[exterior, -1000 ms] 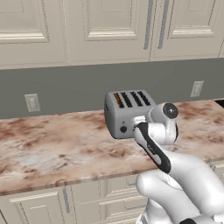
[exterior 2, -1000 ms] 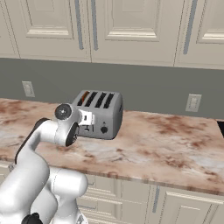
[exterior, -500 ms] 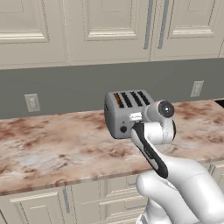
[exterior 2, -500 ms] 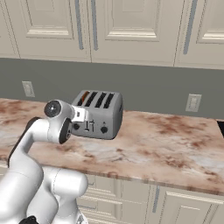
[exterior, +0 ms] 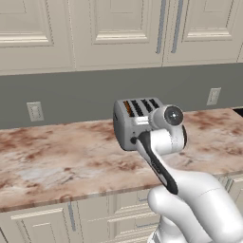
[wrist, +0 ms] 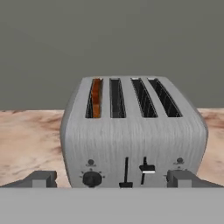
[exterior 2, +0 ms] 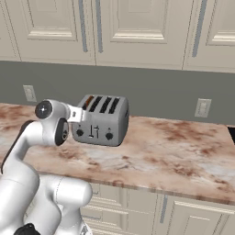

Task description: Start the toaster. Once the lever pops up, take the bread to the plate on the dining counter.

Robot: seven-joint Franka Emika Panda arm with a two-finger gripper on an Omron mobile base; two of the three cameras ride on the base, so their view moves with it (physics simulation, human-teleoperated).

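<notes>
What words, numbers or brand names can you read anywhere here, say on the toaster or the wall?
None can be read.
Toaster: no brand or word; only tiny dots ring its knob, too small to read as numbers.
Wall outlets: blank.
Cabinet doors: plain.

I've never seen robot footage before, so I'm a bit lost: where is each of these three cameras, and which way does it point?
Left base view: behind the arm on its left, looking forward and down at the toaster on the worktop; the white arm rises at lower right.
Right base view: behind on its right, same toaster; arm at lower left.
Hand view: on the hand, facing the toaster's front; the open gripper at the bottom.
All share the toaster with the bread in its leftmost slot.
</notes>
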